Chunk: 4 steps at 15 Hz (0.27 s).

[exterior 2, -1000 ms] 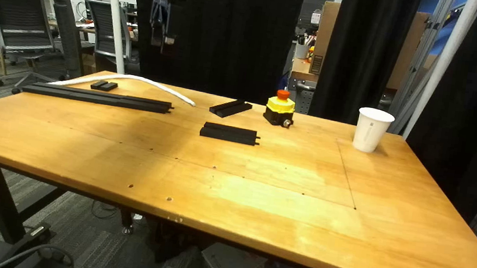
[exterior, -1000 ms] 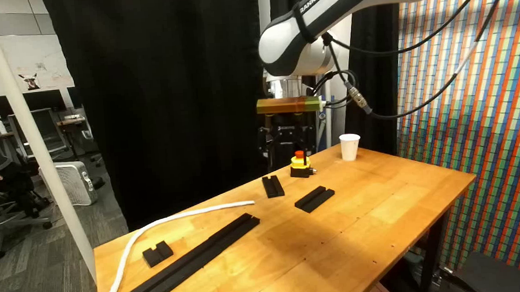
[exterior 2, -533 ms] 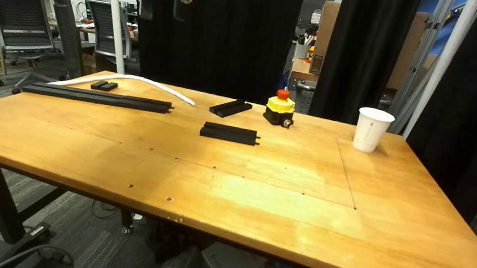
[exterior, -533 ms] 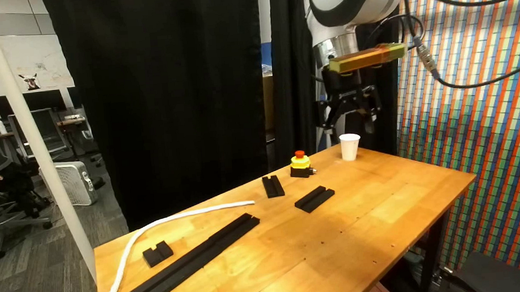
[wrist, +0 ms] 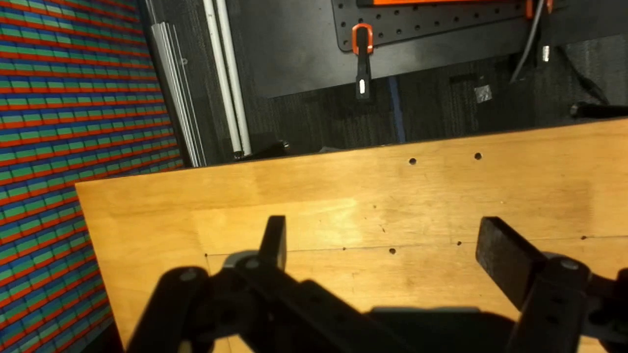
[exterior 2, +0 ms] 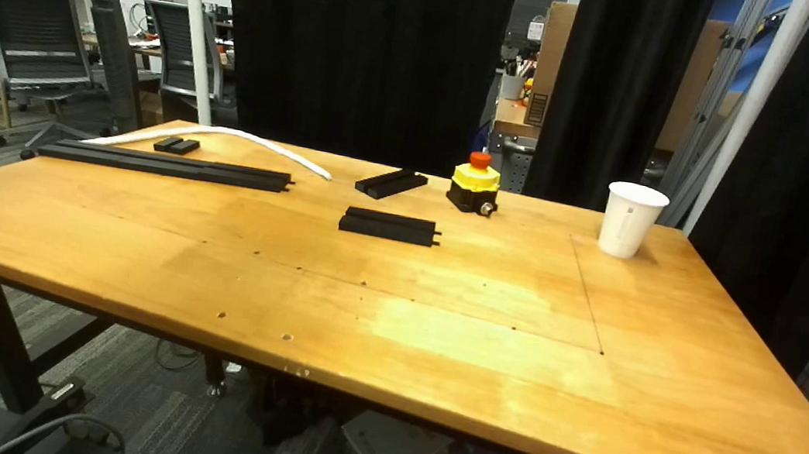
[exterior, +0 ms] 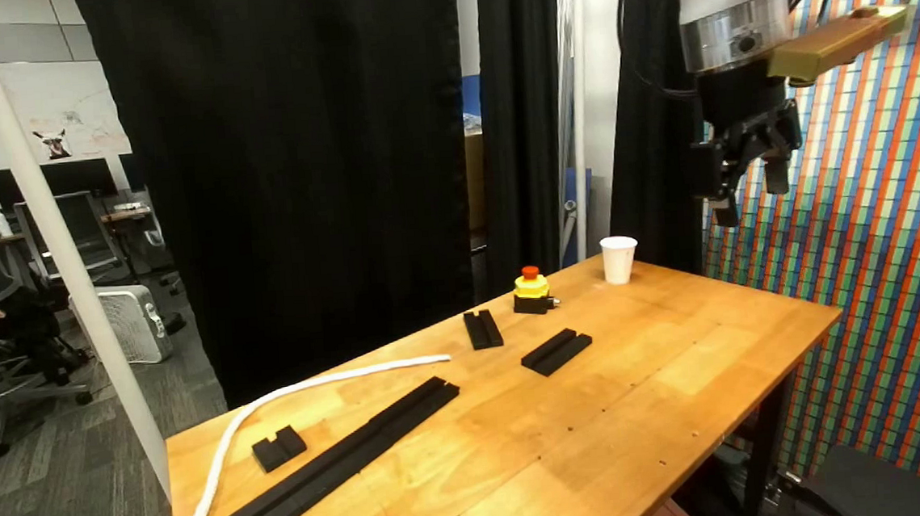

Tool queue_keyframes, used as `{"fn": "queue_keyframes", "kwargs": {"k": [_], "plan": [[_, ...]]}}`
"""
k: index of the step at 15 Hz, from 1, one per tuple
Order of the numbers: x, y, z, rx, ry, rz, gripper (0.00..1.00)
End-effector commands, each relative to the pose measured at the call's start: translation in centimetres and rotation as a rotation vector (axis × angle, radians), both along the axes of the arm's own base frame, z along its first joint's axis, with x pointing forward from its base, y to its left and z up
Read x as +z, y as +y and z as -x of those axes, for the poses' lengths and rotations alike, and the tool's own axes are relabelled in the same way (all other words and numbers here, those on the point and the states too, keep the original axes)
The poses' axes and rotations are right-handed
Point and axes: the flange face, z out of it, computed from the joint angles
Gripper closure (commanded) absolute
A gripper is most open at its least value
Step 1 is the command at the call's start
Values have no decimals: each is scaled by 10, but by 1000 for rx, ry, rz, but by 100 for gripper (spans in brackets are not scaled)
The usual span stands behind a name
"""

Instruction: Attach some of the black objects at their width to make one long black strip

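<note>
Pincer [wrist: 384, 241] has shifted, spread wide — 1 white cup [exterior 2: 625, 223] upright, bottom hidden.

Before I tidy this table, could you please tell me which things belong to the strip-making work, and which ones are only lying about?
Belong to the work:
the long black strip
one loose black bar
another loose black bar

Only lying about:
the short black block, probably not needed
the curved white strip
the red-topped button box
the white cup
</note>
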Motion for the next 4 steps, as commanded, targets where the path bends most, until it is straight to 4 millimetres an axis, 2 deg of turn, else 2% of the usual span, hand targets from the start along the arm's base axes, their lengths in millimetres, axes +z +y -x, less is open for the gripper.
{"fn": "queue_keyframes", "kwargs": {"k": [1,4], "plan": [[2,-6,13,3,-20,12,0],[2,-13,41,10,-75,14,0]]}}
